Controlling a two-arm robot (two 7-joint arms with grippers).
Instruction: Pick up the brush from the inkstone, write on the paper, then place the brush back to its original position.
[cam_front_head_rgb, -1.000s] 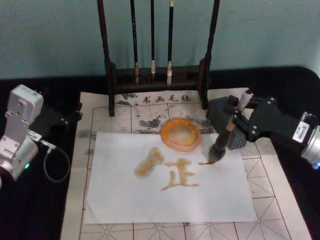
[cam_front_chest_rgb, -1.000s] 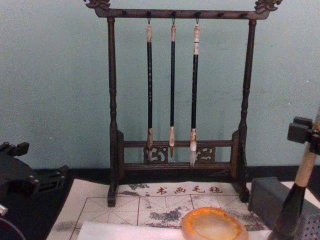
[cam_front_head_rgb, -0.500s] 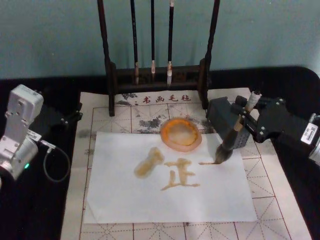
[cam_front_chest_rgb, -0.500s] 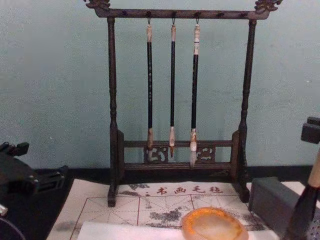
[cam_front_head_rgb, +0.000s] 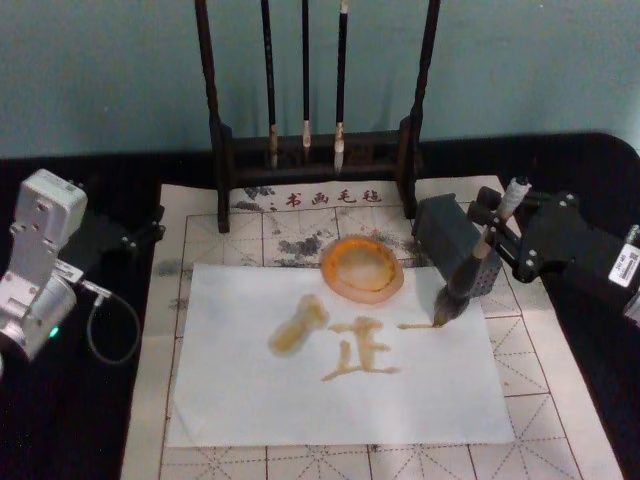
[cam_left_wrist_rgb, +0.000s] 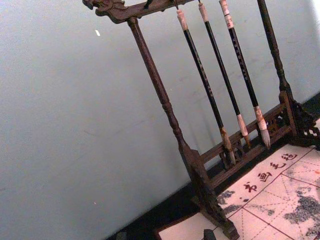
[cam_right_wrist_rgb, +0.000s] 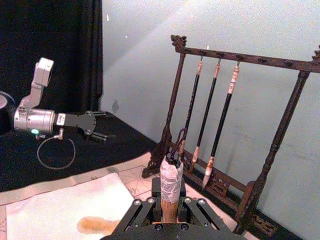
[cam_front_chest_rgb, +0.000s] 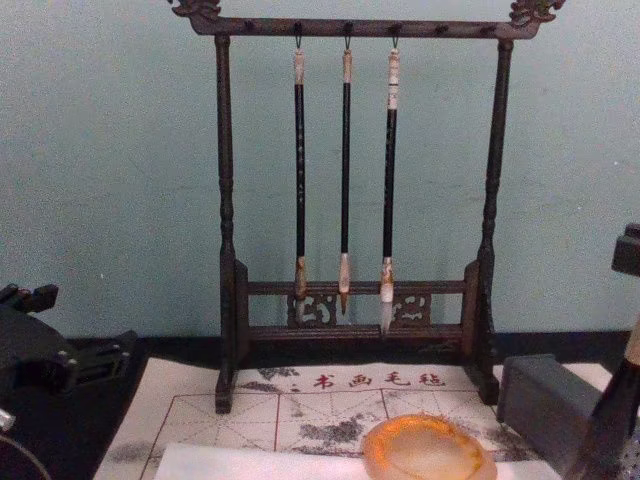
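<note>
The right gripper (cam_front_head_rgb: 497, 238) is reaching in from the right of the inkstone (cam_front_head_rgb: 362, 266), and its fingers are clenching the pale upper handle of the brush (cam_front_head_rgb: 470, 272). In the right wrist view the white-wrapped end and loop of the brush (cam_right_wrist_rgb: 170, 181) are standing up between those fingers. The brush is leaning, its top tilting away from the inkstone to the right, and its dark tip is touching the paper (cam_front_head_rgb: 300, 405) to the right of and nearer than the inkstone, at the end of a thin tan stroke (cam_front_head_rgb: 415, 326). Two heavier tan marks (cam_front_head_rgb: 330, 345) are lying on the paper nearer than the inkstone. The inkstone itself is sitting across the far edge of the paper, partly on the gridded mat (cam_front_head_rgb: 200, 235) underneath. A grey block (cam_front_head_rgb: 440, 232) is standing just right of the inkstone, and the brush handle is crossing in front of it in the head view. Beyond the inkstone a dark wooden stand (cam_front_head_rgb: 225, 150) is holding three thin brushes (cam_front_head_rgb: 305, 70) against the pale wall. The left gripper (cam_front_head_rgb: 155, 225) is hovering well to the left of the inkstone, off the mat above the black surface, its fingers spread apart and grasping nothing, with a looped cable (cam_front_head_rgb: 110, 325) hanging beside it.
</note>
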